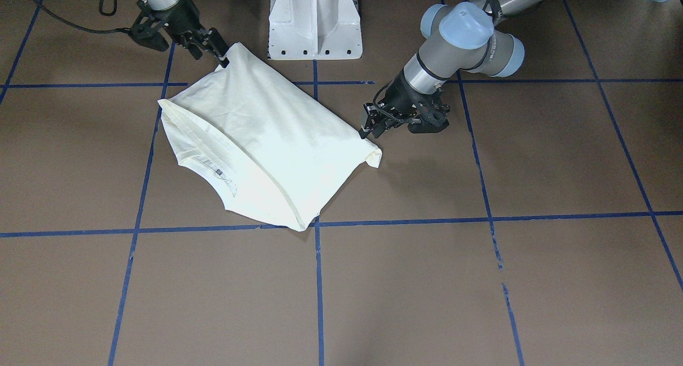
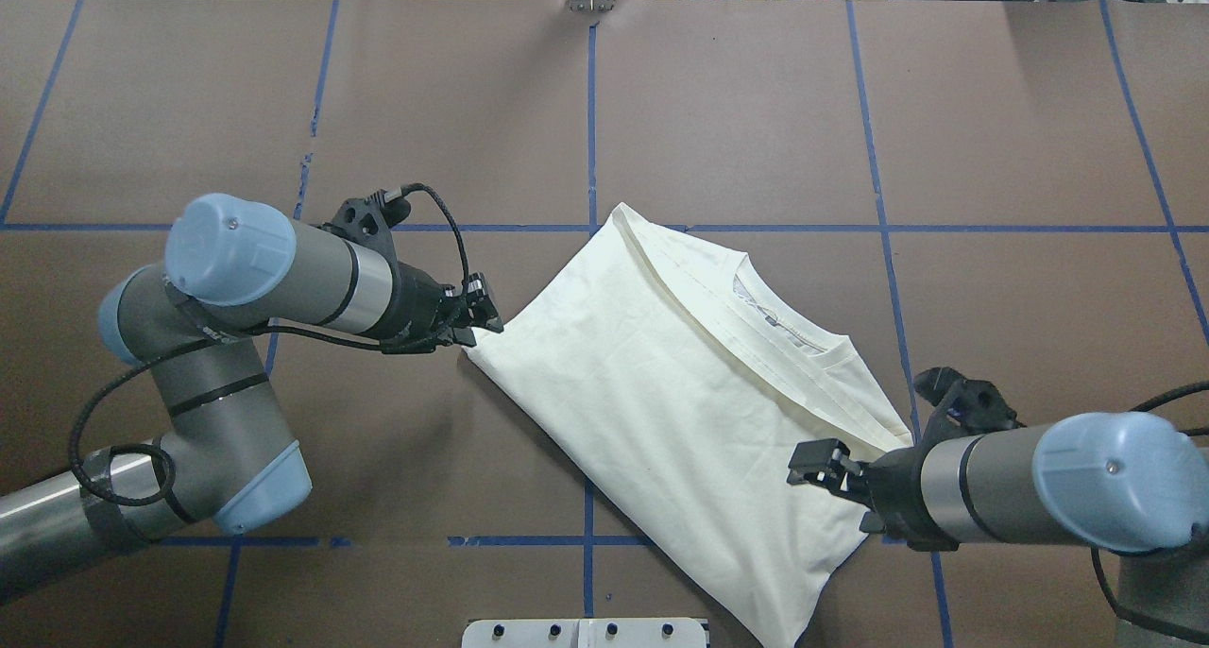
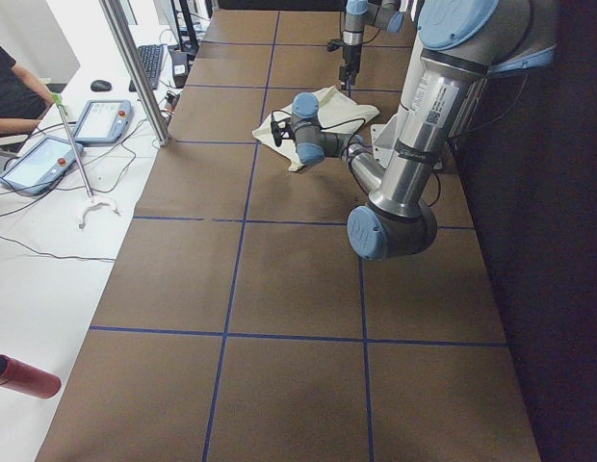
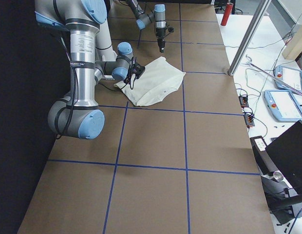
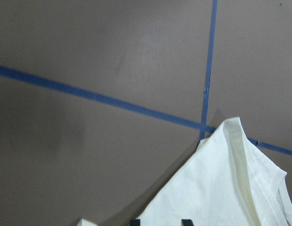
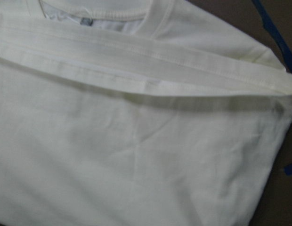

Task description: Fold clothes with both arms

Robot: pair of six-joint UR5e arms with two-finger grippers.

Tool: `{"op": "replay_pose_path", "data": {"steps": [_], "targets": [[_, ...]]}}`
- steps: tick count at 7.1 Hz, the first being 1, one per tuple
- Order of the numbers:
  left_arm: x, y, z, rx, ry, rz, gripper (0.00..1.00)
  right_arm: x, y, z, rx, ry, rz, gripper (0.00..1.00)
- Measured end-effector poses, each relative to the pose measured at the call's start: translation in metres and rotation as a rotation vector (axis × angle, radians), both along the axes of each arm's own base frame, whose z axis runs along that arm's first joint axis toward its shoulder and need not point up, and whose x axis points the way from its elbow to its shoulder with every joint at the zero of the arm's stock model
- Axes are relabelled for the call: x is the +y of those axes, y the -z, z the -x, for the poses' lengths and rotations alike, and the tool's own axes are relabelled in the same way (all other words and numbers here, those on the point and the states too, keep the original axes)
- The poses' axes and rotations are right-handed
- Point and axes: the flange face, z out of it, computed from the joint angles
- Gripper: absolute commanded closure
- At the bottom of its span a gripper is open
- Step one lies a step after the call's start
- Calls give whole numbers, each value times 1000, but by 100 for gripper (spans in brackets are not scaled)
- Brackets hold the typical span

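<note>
The cream T-shirt lies folded on the brown table, plain side up, with its collar and label showing at one edge. No print shows. My left gripper sits just over the shirt's corner on my left. In the left wrist view its two fingertips stand apart with cloth between them. My right gripper hovers above the shirt's edge on my right and looks open. The right wrist view shows cloth, table and blue tape but no fingers.
The white pedestal base stands close behind the shirt's near corner. Blue tape lines grid the table. A metal post, tablets and a red cylinder sit on the operators' side.
</note>
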Motion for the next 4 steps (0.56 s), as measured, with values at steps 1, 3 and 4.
{"op": "replay_pose_path", "data": {"steps": [1,3,4], "targets": [[10,-7,-17,-22,2,9,51,-16,5,-7,-9,-29,-21,0],[16,-18,-32,-50,13,11,51,-29,11,-12,-16,-54,-54,0],[15,-24,-37,-63,14,14,57,-32,11,-13,-15,-59,-62,0]]}}
